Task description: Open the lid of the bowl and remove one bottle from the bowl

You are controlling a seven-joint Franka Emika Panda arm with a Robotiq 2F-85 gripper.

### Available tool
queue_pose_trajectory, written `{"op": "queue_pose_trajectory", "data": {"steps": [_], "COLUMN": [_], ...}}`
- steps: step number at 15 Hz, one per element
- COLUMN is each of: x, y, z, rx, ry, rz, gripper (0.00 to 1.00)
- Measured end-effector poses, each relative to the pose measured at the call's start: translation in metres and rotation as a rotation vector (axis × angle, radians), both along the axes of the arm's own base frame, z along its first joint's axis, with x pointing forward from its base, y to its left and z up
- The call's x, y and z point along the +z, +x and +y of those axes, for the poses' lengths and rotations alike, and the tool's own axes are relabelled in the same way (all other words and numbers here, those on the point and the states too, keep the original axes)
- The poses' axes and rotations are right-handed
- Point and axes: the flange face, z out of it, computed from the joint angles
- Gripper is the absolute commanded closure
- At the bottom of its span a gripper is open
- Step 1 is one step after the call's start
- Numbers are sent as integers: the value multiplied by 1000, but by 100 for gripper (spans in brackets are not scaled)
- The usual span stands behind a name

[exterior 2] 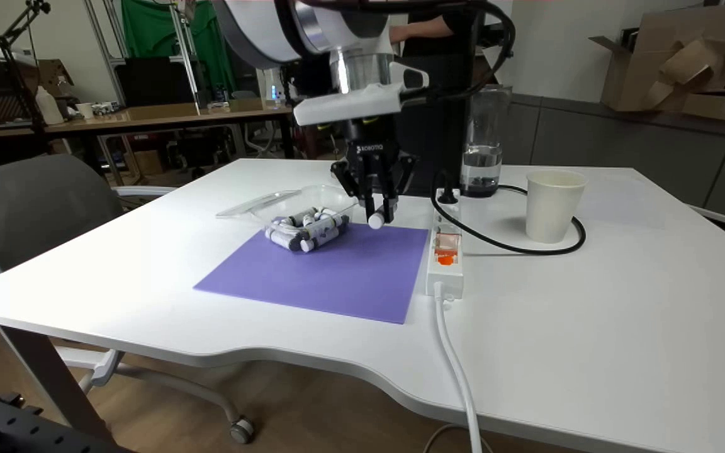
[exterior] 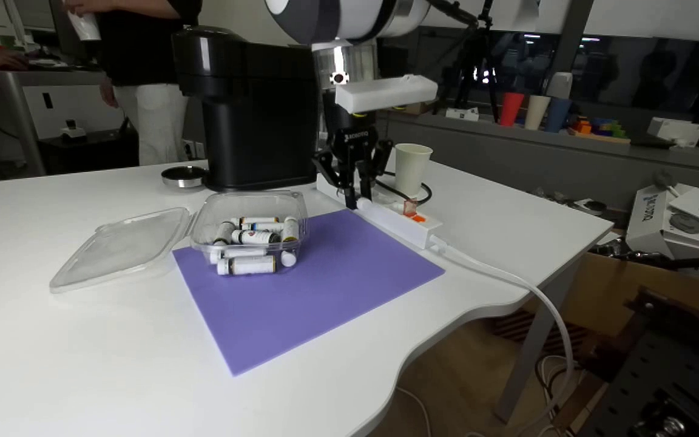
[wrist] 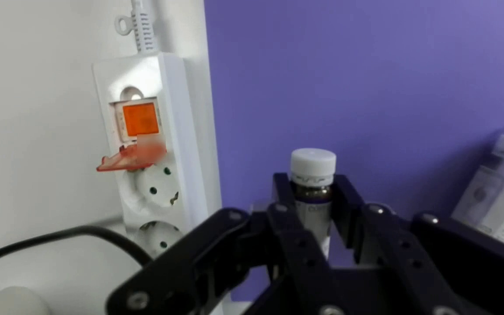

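Foremost in the wrist view, the gripper (wrist: 313,180) is clamped on a white-capped bottle (wrist: 315,213), its jaws parted only by the bottle's width. In an exterior view, the bottle is held between two and three o'clock from the bowl (exterior: 255,203), where other bottles (exterior: 254,237) are heaped; the lid (exterior: 128,243) is laid back at nine o'clock over the counter (exterior: 113,358).

purple mat (exterior: 313,303) | power strip (exterior: 398,226) beside mat (orange switch (wrist: 140,119)) | paper cup (exterior 2: 552,207), upright
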Motion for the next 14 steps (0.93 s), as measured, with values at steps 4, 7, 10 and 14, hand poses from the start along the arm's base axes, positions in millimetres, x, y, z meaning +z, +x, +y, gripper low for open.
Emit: {"op": "queue_pose_trajectory", "data": {"steps": [4, 7, 10, 14], "x": [-33, -42, -39, -14], "y": [-15, -18, -16, -8], "z": [2, 3, 3, 1], "rx": [-11, -24, -42, -72], "ry": [13, 21, 30, 42], "rz": [10, 14, -5, -53], "gripper": [41, 20, 2, 0]}}
